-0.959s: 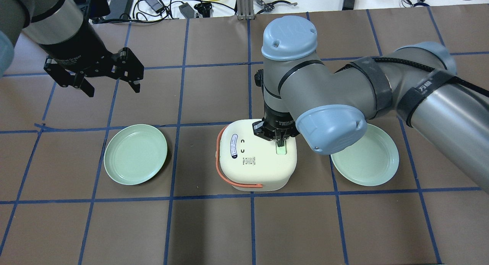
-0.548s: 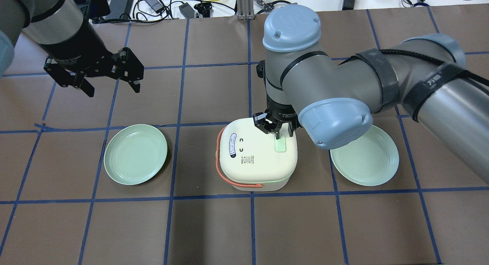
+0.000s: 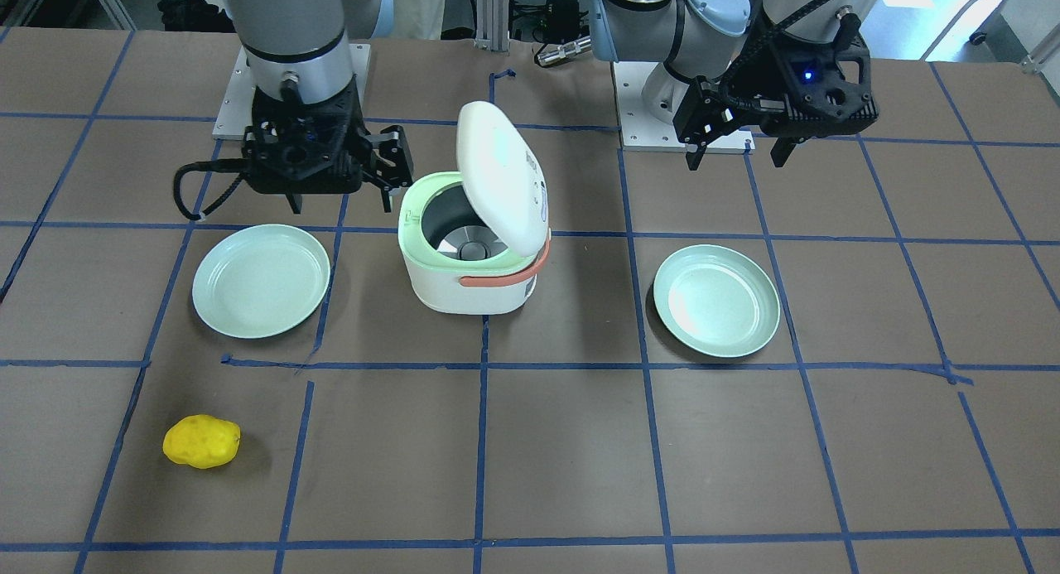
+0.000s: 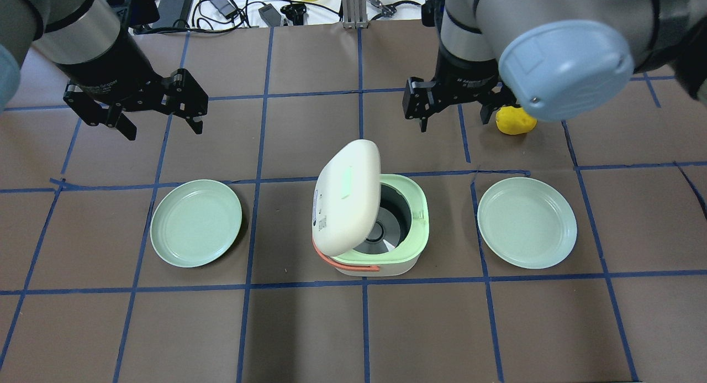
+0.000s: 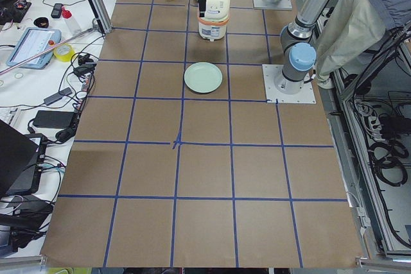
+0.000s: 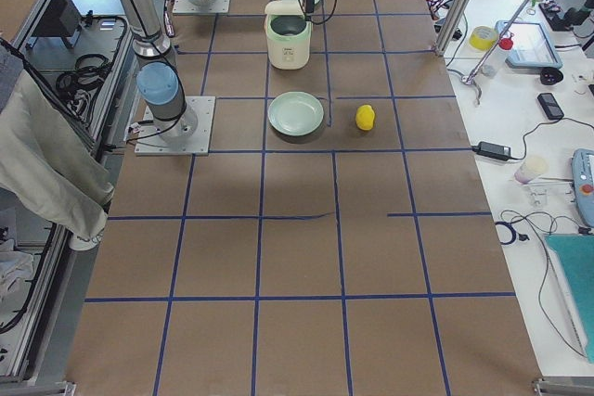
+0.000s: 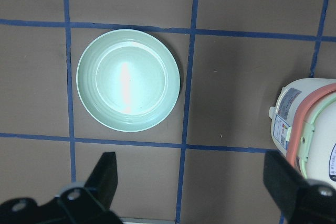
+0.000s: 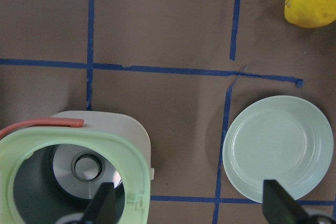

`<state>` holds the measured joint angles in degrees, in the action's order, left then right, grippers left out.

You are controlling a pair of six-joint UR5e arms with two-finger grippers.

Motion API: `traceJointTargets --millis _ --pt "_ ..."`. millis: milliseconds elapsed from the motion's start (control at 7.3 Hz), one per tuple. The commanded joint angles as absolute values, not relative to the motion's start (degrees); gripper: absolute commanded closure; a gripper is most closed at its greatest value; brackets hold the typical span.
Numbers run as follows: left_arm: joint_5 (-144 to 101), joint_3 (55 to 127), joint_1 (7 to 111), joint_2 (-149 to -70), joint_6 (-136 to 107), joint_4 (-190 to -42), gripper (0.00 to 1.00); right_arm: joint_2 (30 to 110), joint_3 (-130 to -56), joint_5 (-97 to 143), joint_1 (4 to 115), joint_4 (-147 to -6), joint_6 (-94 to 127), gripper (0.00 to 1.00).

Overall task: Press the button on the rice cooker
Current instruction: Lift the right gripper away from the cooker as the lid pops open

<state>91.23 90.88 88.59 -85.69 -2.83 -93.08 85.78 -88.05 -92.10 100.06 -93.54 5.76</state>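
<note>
The white rice cooker (image 4: 417, 206) stands mid-table with its lid (image 4: 348, 203) tilted up and open, so the metal inner pot shows. The pale green button (image 4: 347, 183) is on the raised lid. The cooker also shows in the front view (image 3: 464, 288) and in the right wrist view (image 8: 131, 135). My right gripper (image 4: 454, 120) is open and empty. It hangs high, beyond the cooker and clear of it, and shows in the front view (image 3: 338, 201). My left gripper (image 4: 164, 130) is open and empty, far to the left above the table (image 3: 737, 160).
Two pale green plates flank the cooker, one on the left (image 4: 196, 223) and one on the right (image 4: 527, 223). A yellow lumpy object (image 4: 516, 123) lies beyond the right plate, partly behind my right wrist. Cables and gear line the far edge.
My right gripper has lifted off the lid button, moved up and away from the cooker, and opened its jaws. The cooker lid has sprung open. The left arm has not moved.
</note>
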Motion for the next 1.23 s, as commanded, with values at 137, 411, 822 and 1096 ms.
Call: traceJointTargets --millis 137,411,822,1096 --pt "91.23 90.88 88.59 -85.69 -2.81 -93.08 0.0 86.48 -83.67 -92.11 91.52 -90.88 -6.41 0.0" --pt "91.23 90.88 88.59 -85.69 -2.81 -93.08 0.0 86.92 -82.88 -91.32 89.21 -90.88 -6.07 0.0" --pt "91.23 90.88 88.59 -85.69 -2.81 -93.08 0.0 87.01 -83.41 -91.14 89.3 -91.58 -0.09 0.0" --pt "91.23 90.88 88.59 -85.69 -2.81 -93.08 0.0 87.01 -83.41 -91.06 89.3 -91.76 -0.09 0.0"
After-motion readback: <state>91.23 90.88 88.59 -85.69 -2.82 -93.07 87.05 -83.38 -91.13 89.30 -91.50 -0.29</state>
